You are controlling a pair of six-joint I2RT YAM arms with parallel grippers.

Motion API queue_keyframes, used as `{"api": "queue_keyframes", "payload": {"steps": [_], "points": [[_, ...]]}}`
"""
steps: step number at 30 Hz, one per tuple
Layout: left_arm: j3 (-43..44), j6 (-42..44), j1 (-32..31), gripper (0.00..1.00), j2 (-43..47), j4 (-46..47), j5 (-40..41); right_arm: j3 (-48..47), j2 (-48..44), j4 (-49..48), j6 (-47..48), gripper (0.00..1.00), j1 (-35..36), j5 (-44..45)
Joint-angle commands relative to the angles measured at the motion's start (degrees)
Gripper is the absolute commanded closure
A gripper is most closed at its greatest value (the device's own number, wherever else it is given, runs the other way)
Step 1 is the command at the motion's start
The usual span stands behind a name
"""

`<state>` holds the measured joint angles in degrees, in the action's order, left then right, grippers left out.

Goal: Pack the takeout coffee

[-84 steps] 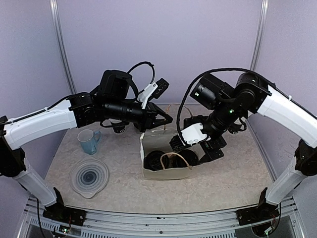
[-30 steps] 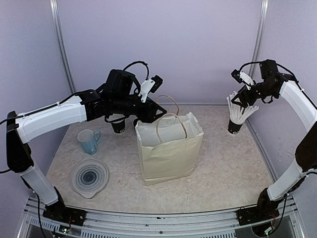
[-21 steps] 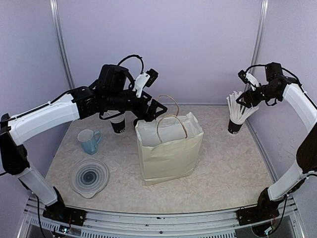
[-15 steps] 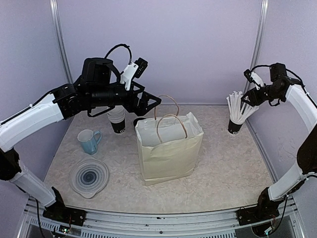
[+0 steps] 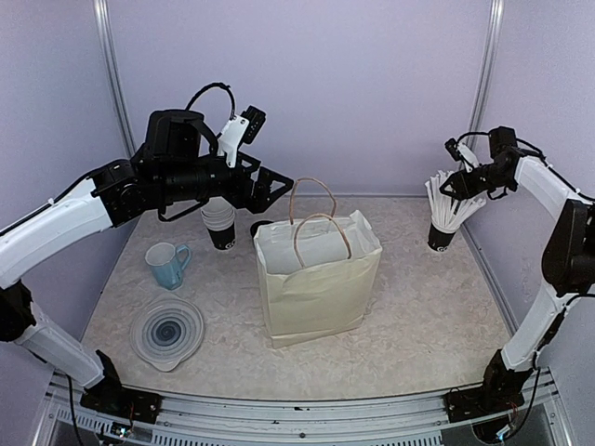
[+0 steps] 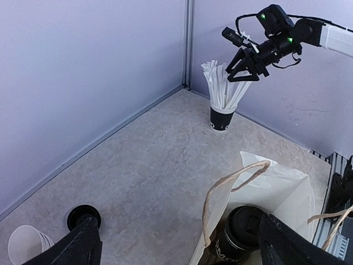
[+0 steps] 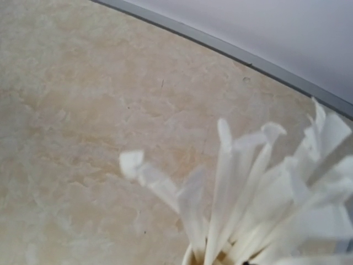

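A black takeout coffee cup (image 6: pixel 246 230) with a black lid stands inside the cream paper bag (image 5: pixel 316 283); from above, the bag's walls hide it. My left gripper (image 5: pixel 272 186) hangs open above and left of the bag's rim. In the left wrist view its fingers (image 6: pixel 83 245) frame the twine handle (image 6: pixel 231 185), holding nothing. My right gripper (image 5: pixel 457 186) hovers at the tips of the white straws (image 7: pixel 259 193), jaws apart as seen in the left wrist view. Its own wrist view shows only straws, no fingers.
The black cup of straws (image 5: pixel 442 223) stands at the back right. A nested stack of lidless cups (image 5: pixel 220 223) and a loose black lid (image 6: pixel 83 215) sit behind the bag's left side. A blue mug (image 5: pixel 167 265) and a clear bowl (image 5: pixel 167 332) lie to the left.
My left gripper has opened, let go of the bag's rim and drawn back up and to the left. The right gripper stays over the straws, its jaws narrowing.
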<state>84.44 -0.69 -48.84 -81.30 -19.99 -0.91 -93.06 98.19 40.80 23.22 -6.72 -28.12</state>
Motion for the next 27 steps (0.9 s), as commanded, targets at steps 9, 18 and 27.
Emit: {"api": "queue_keyframes", "payload": {"steps": [9, 18, 27], "points": [[-0.92, -2.79, 0.17, 0.07, 1.43, 1.10, 0.09, -7.27, 6.14, -3.76, -3.08, 0.59, 1.74, -4.19], [-2.21, -2.87, 0.15, 0.07, 2.28, 0.60, 0.73, -6.96, 7.36, -3.66, -3.24, 0.64, 3.58, -2.34], [-2.78, -3.44, 0.15, 0.09, 2.57, 0.28, 0.73, -7.18, 7.32, -4.50, -4.30, 0.77, 3.56, -1.16]]}}
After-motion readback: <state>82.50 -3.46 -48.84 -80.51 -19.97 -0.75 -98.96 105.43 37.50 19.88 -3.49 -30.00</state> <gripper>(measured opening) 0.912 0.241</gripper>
